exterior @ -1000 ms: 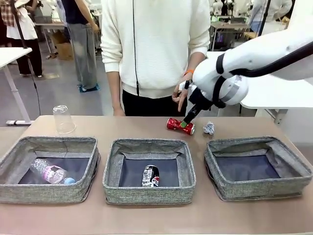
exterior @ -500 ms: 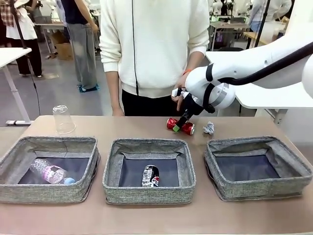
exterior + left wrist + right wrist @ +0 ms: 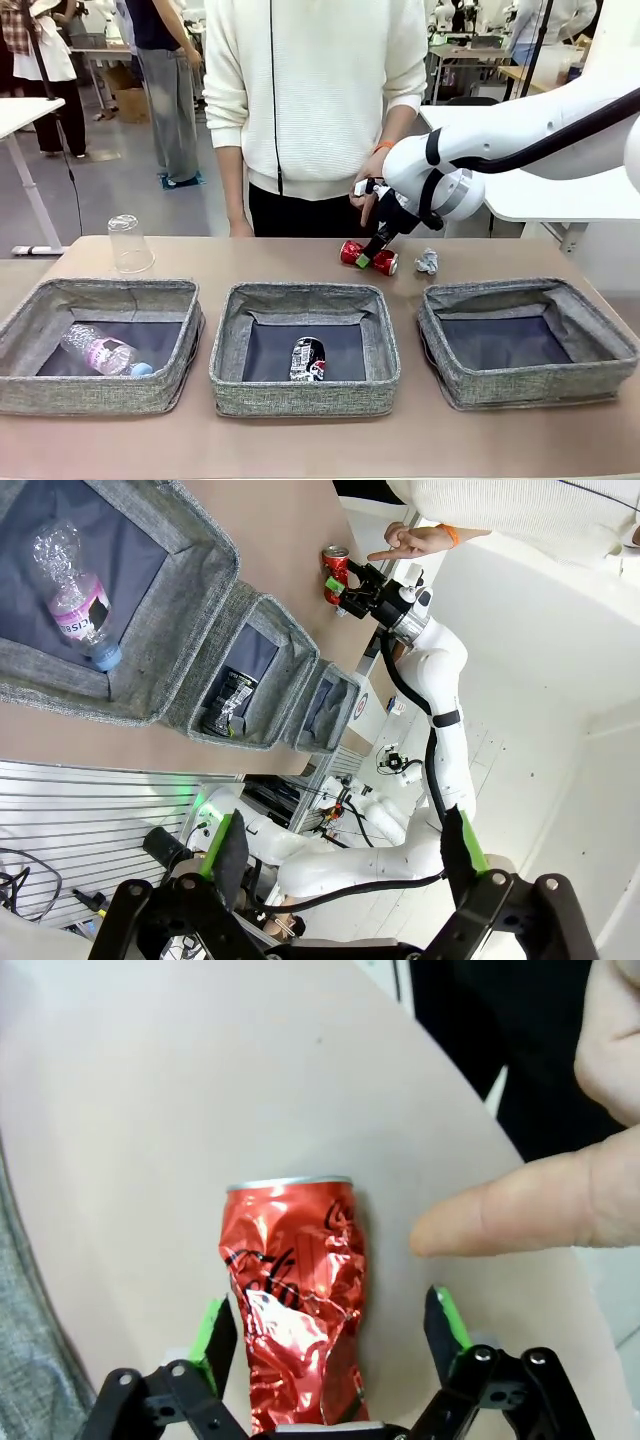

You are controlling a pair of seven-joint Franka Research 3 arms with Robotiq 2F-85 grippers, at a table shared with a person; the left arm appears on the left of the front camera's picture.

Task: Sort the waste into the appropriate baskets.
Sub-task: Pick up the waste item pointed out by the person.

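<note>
Near the bench's far edge, right of its middle, the crushed red can (image 3: 366, 257) (image 3: 295, 1280) lies on its side between the spread fingers of the right end effector (image 3: 373, 251) (image 3: 330, 1322). One pad is at its flank and the other stands apart from it. A person's hand (image 3: 368, 195) (image 3: 560, 1190) points just beside it. The crumpled white paper ball (image 3: 427, 262) lies nearby without touching it. Bare bench separates the can from the middle basket (image 3: 305, 292). The left end effector (image 3: 342, 820) is spread wide and empty.
</note>
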